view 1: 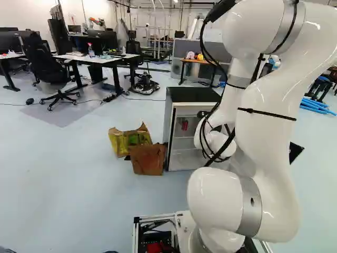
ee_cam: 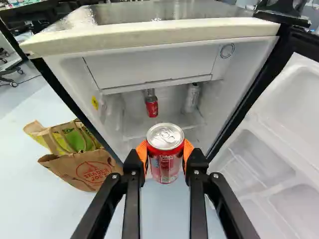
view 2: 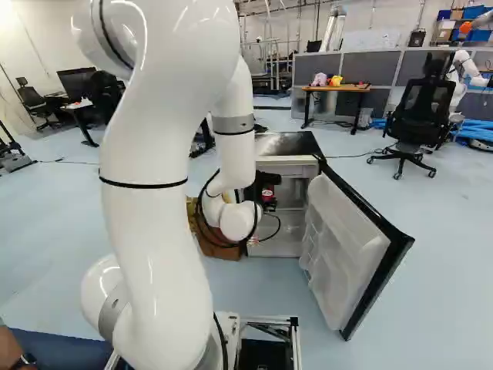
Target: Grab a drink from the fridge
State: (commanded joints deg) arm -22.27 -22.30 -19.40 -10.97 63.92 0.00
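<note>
Your gripper (view 2: 267, 195) is holding a red drink can (ee_cam: 165, 152), orange pads (ee_cam: 142, 154) pressed on it from two sides. Can's lid faces the wrist camera, floor shows under it in that view. It sits at the open front of the fridge (ee_cam: 164, 36); you can't tell from here if it's fully past the front edge.

Fridge door (view 2: 350, 247) is swung wide, at the right of the right base view, empty-looking pockets on its inner side. Inside the fridge, ahead of your gripper, you've got a red-labelled drink (ee_cam: 152, 105) and a pale bottle (ee_cam: 192, 97) beside it, apart.

Brown paper bag (ee_cam: 89, 172) and a green and yellow bag (ee_cam: 75, 135) are on the floor by the fridge, on the side away from the door. Your arm (view 2: 154, 208) reaches forward to the fridge front
</note>
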